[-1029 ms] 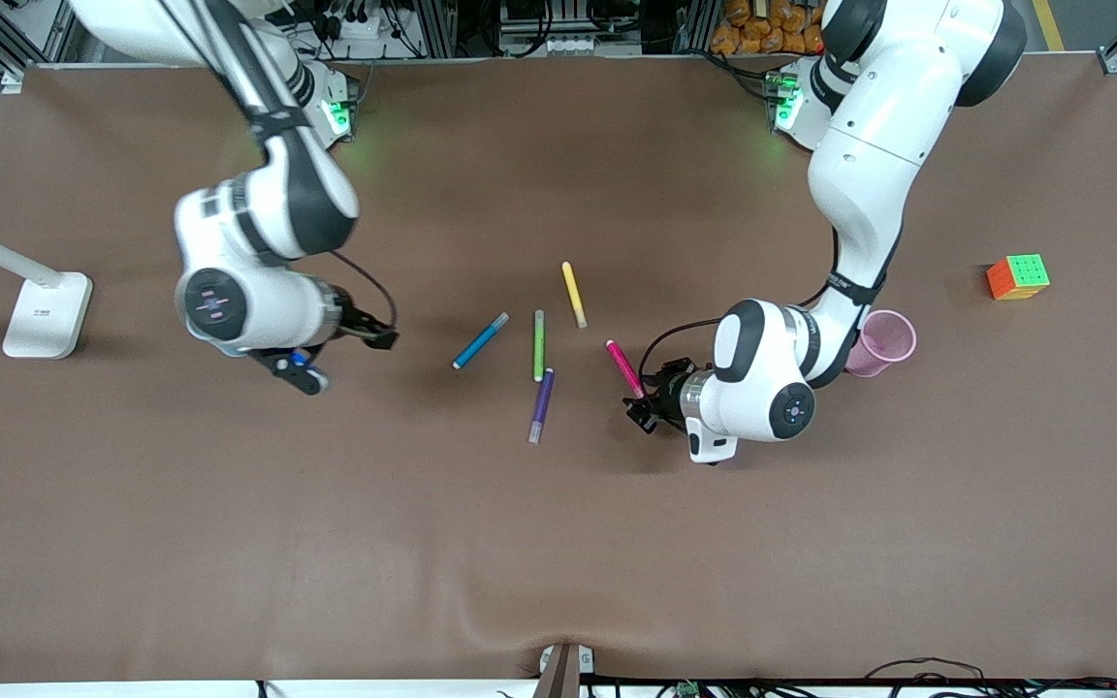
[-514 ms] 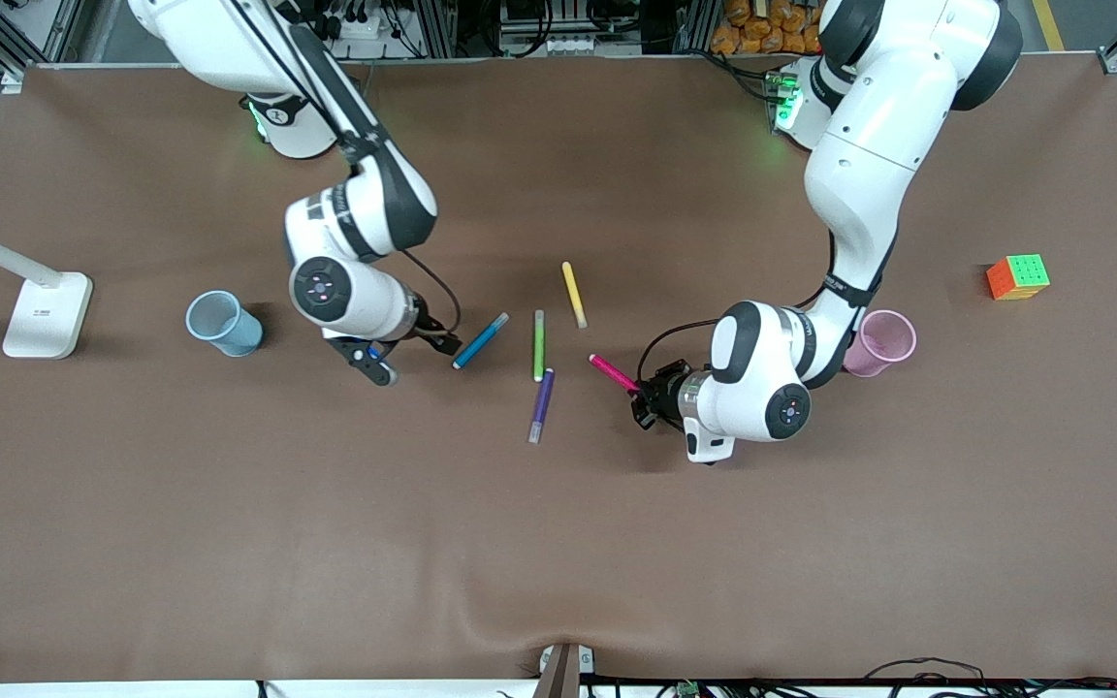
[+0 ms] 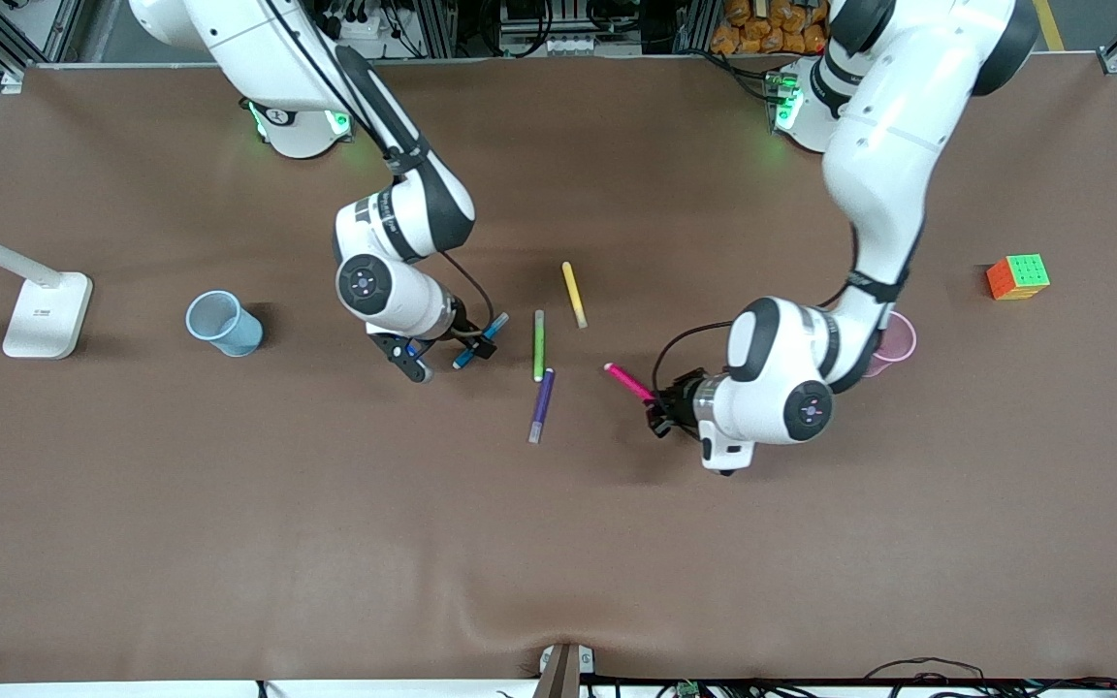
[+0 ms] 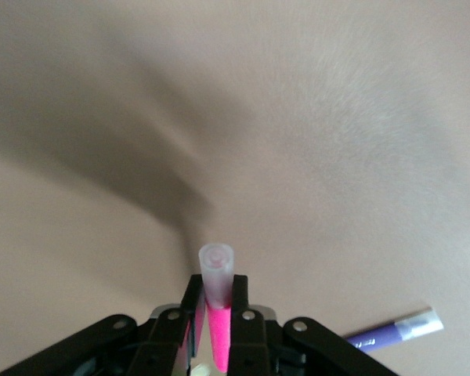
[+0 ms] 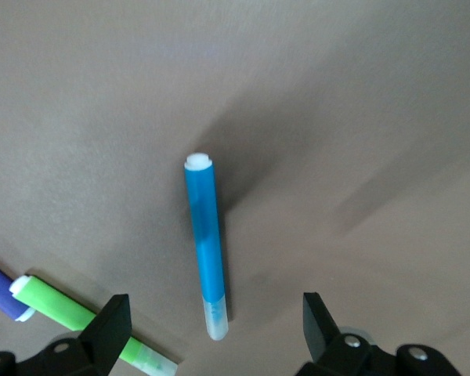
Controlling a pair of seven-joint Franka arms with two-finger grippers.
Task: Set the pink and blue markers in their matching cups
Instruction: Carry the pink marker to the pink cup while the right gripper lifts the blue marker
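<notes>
Blue marker (image 5: 204, 243) lies flat on the table beside the green marker (image 3: 538, 344), long axis running in between the spread fingers of the right gripper (image 5: 215, 325) just over it. Pink marker (image 4: 216, 301) is pinched in the left gripper (image 4: 216, 313), off the table, pink cup (image 3: 893, 341) close by at that arm's end.

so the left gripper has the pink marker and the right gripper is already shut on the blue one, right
Not quite. The left gripper does hold the pink marker, but the right gripper is open: the right wrist view shows its jaws spread wide on either side of the blue marker, which lies on the table.
</notes>
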